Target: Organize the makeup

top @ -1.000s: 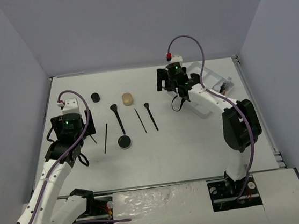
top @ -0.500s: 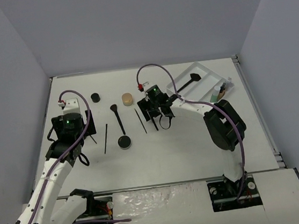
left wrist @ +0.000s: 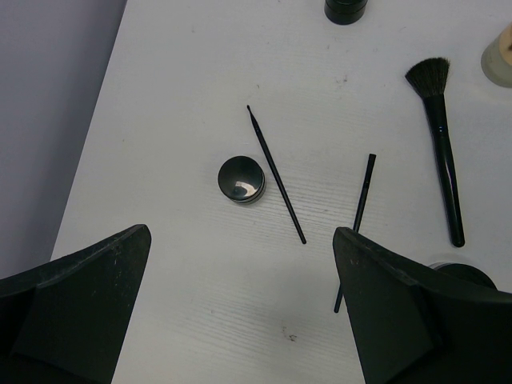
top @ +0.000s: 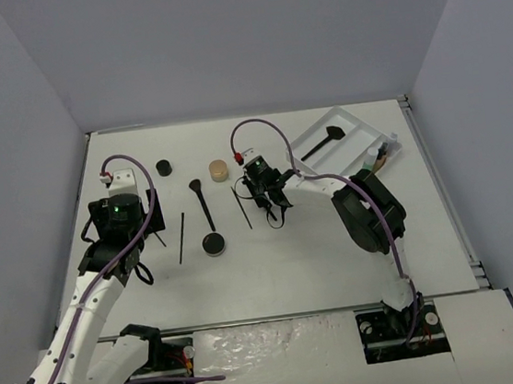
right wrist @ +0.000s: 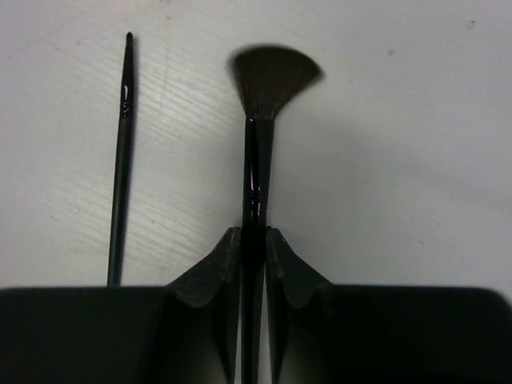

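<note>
My right gripper (right wrist: 253, 234) is shut on the thin handle of a black fan brush (right wrist: 254, 152), which lies flat on the table with its bristles pointing away. In the top view this gripper (top: 263, 196) sits low at the table's middle and covers most of that brush. A thin black liner (right wrist: 122, 160) lies just left of it. My left gripper (left wrist: 242, 237) hangs open above bare table, near a small black pot (left wrist: 241, 178) and two thin pencils (left wrist: 276, 174) (left wrist: 358, 216). A powder brush (top: 203, 204), another black pot (top: 213, 243) and a tan jar (top: 219, 169) lie between the arms.
The white divided tray (top: 361, 130) stands at the back right, holding one black brush (top: 323, 143) and small bottles (top: 379, 155) at its right end. One more black pot (top: 164, 167) sits at the back left. Grey walls close in the table on three sides.
My right arm swung left from the tray to the table's middle, came down over the fan brush, and its jaws closed on the handle. The left arm has not moved.
</note>
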`<state>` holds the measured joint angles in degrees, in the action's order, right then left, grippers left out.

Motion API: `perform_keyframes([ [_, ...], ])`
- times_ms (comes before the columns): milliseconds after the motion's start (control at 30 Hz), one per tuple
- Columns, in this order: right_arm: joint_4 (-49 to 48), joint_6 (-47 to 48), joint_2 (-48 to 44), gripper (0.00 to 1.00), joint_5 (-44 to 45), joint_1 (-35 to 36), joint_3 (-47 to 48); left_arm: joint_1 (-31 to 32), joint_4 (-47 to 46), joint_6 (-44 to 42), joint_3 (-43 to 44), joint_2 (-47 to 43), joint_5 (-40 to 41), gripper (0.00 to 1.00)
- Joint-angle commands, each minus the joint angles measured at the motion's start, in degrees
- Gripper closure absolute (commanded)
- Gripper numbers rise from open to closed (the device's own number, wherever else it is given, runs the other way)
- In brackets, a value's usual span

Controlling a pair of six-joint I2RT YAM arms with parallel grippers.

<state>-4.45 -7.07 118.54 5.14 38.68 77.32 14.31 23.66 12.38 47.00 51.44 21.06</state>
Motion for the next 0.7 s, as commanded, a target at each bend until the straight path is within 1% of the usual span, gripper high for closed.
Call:
perform_keyframes([
  [0,-1.6,-2.8,-1.4,0.99,7.1,-0.7,1.1,0.4,-2.7,-0.4,1.5,-0.2,0.6,0.03],
  [133,-2.7,-7.2,-5.1,1.00,8.1,-4.1,1.3,0.4,-2.7,-0.5,1.6,-0.2,0.7,0.03],
  [300,-4.3,-18.3,-10.5,1.00,10.2,-11.1,2.3,0.4,-2.7,-0.5,1.6,-0.1,0.7,0.03],
  [367,-4.2,-22.3,-11.4,1.00,12.5,-13.4,3.2,0.4,-2.7,-0.5,1.6,-0.2,0.7,0.03],
  [433,-4.2,-26.2,-11.6,1.00,15.2,-15.4,4.3,0.4,-2.7,-0.5,1.6,-0.1,0.7,0.03],
  [500,-4.1,-30.1,-10.6,1.00,15.9,-18.4,5.5,0.4,-2.7,-0.5,1.6,-0.1,0.6,0.03],
  [667,-3.9,-37.0,-6.3,1.00,14.6,-23.3,9.2,0.4,-2.7,-0.6,1.6,-0.2,0.7,0.03],
])
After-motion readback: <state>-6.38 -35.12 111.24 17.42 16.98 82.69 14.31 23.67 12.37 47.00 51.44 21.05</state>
